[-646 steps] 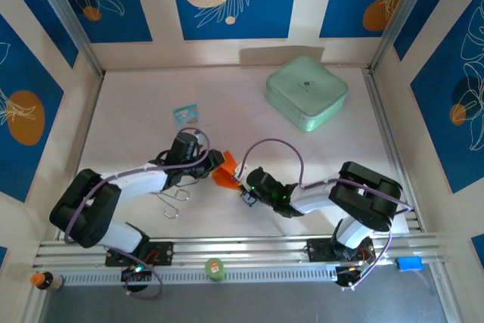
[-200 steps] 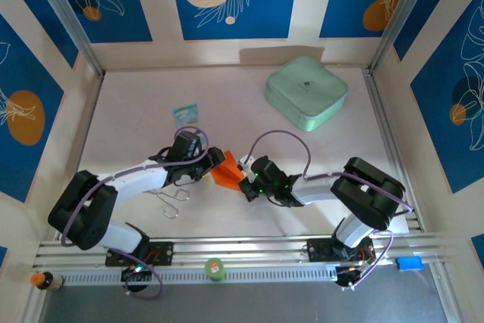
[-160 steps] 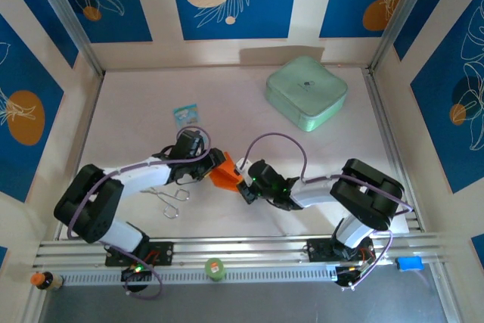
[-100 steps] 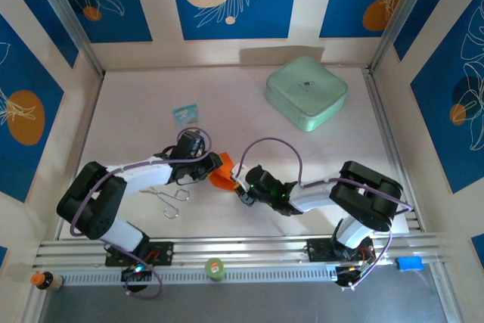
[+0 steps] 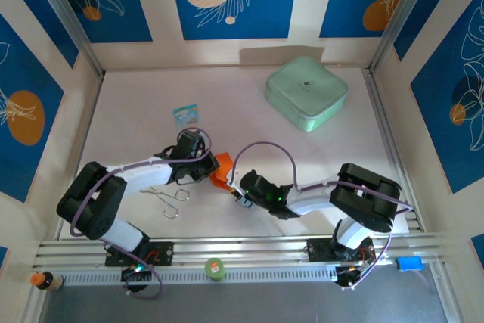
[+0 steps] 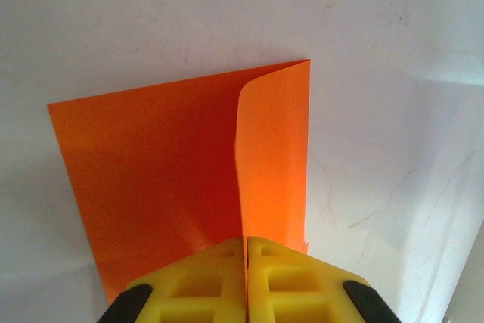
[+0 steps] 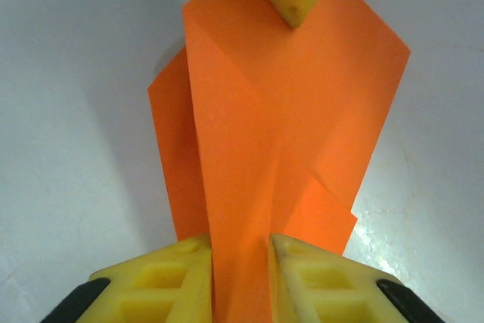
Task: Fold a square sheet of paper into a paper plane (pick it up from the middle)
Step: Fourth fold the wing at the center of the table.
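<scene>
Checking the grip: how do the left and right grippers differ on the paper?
The left gripper presses fingers together on the paper at its fold; the right gripper has fingers apart with paper between, clamping unclear. Left reaches from the paper's left, right from its right. Both have yellow fingers.

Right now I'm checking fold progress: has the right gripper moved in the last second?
Yes. The right gripper has shifted left and toward the near edge, away from the mint-green box, closer to the left gripper.
</scene>
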You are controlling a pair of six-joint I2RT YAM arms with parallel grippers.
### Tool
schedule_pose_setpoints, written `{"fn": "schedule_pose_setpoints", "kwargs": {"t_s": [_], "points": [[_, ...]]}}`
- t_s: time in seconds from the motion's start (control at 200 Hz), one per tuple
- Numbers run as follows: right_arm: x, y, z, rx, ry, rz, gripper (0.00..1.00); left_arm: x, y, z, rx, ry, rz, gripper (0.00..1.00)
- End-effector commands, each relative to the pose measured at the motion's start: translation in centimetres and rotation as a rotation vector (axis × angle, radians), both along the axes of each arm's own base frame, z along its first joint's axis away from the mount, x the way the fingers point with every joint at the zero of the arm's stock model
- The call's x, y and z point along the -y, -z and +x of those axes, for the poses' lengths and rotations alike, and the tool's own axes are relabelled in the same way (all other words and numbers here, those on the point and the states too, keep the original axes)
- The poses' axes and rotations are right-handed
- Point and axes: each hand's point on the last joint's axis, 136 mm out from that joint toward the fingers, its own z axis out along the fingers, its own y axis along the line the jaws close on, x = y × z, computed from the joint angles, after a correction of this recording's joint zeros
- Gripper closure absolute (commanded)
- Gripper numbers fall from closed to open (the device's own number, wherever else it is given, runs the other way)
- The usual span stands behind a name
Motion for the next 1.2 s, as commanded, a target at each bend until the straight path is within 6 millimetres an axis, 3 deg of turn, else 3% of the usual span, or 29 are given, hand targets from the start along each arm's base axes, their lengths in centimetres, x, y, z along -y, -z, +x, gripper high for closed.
{"fn": "schedule_pose_setpoints", "kwargs": {"t_s": [0.0, 0.32, 0.595, 1.195], "points": [[-0.7, -0.5, 0.5, 0.041, 0.009, -0.014, 0.75, 0.2, -0.7, 0.0, 0.005, -0.007, -0.019, 0.91], [-0.2, 0.4, 0.5, 0.028, 0.034, -0.067, 0.77, 0.2, -0.8, 0.0, 0.007, -0.010, -0.025, 0.91], [-0.1, 0.4, 0.5, 0.018, 0.044, -0.059, 0.82, 0.2, -0.7, -0.1, 0.006, -0.010, -0.020, 0.91], [0.5, 0.2, 0.3, -0.037, 0.068, -0.012, 0.82, -0.2, -0.4, -0.2, -0.002, -0.021, -0.001, 0.92]]}}
